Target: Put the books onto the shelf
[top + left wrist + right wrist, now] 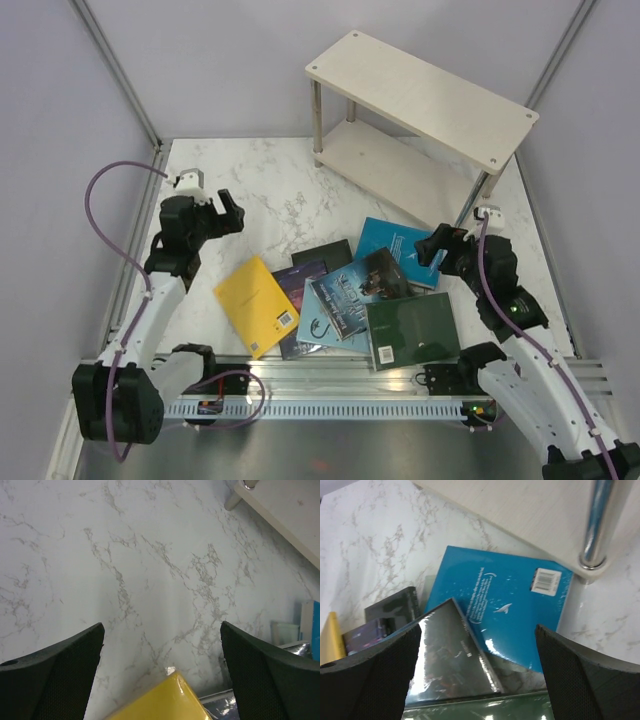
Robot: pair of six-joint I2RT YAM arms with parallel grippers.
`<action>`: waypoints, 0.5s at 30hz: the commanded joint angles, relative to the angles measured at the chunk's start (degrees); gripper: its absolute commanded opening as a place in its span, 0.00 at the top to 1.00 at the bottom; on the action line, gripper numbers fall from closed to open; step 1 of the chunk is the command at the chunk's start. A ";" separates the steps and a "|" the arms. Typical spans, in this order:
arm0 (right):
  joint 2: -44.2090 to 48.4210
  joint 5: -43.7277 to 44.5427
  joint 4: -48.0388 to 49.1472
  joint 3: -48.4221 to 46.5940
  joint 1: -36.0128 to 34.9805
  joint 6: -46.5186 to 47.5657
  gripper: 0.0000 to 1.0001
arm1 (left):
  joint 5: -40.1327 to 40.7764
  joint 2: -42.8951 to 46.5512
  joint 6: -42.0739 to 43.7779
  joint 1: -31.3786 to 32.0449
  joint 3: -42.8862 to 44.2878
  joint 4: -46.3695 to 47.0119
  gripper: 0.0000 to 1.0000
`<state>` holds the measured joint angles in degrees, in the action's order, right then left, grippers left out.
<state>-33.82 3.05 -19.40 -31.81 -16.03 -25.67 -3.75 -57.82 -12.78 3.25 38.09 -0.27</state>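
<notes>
Left tool [162,627] and right tool [477,628] gape near scattered books [340,300], shelf [420,90] beyond.

A white marble-patterned tabletop [250,185] is lying under soft, even light, with grey veins running across it. Pale lavender walls [50,120] are closing it in on three sides. Slim metal struts [116,70] are slanting up the far corners. A slotted aluminium rail [330,408] is running along the near edge.

Robot lab cell: grey panel wall [50,150] on aluminium strut [115,70] left of left pincer [228,212], white marble-pattern tabletop [260,180] below, slotted aluminium rail [350,408] along the near edge.
</notes>
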 commanded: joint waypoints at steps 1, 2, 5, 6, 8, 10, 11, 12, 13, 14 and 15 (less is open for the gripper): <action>-5.18 -9.53 -8.01 -7.37 -0.23 -9.65 0.02 | -3.88 -2.81 -10.51 -0.34 10.06 -21.67 0.00; -7.81 -12.34 -8.55 -8.08 -0.23 -10.53 0.02 | -5.64 -3.34 -9.99 -0.52 11.12 -24.48 0.00; -11.08 -28.32 -2.60 -5.74 -0.23 -12.81 0.02 | -7.50 -1.78 -10.86 -0.61 13.15 -25.39 0.00; -11.44 -30.80 -0.83 -4.76 -0.23 -16.04 0.02 | -6.37 1.02 -13.74 -0.61 13.42 -25.39 0.00; -12.14 -35.73 3.22 -2.04 -0.23 -19.49 0.02 | -5.74 2.45 -14.82 -0.52 13.94 -26.01 0.00; -12.76 -39.15 6.01 -0.02 -0.23 -23.52 0.02 | -5.74 1.41 -14.82 -0.52 14.74 -26.01 0.00; -13.02 -43.00 7.17 2.69 -0.23 -25.20 0.02 | -5.74 0.96 -14.82 -0.52 14.74 -26.01 0.00; -13.11 -44.78 8.14 3.85 -0.23 -26.61 0.02 | -5.74 0.52 -14.82 -0.52 14.74 -26.01 0.00; -13.02 -46.19 9.80 5.08 -0.23 -28.89 0.02 | -5.74 -0.61 -14.82 -0.52 15.00 -26.01 0.00; -12.41 -48.47 10.51 7.36 -0.23 -29.78 0.02 | -5.74 -1.06 -14.82 -0.43 15.00 -26.01 0.00; -12.06 -49.45 11.57 8.34 -0.23 -30.48 0.02 | -5.74 -1.33 -14.82 -0.26 14.91 -26.01 0.00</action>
<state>-46.70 -36.10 -13.56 -26.52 -16.21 -48.84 -7.90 -57.76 -25.06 2.98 51.13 -24.21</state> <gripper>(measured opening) 0.982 0.996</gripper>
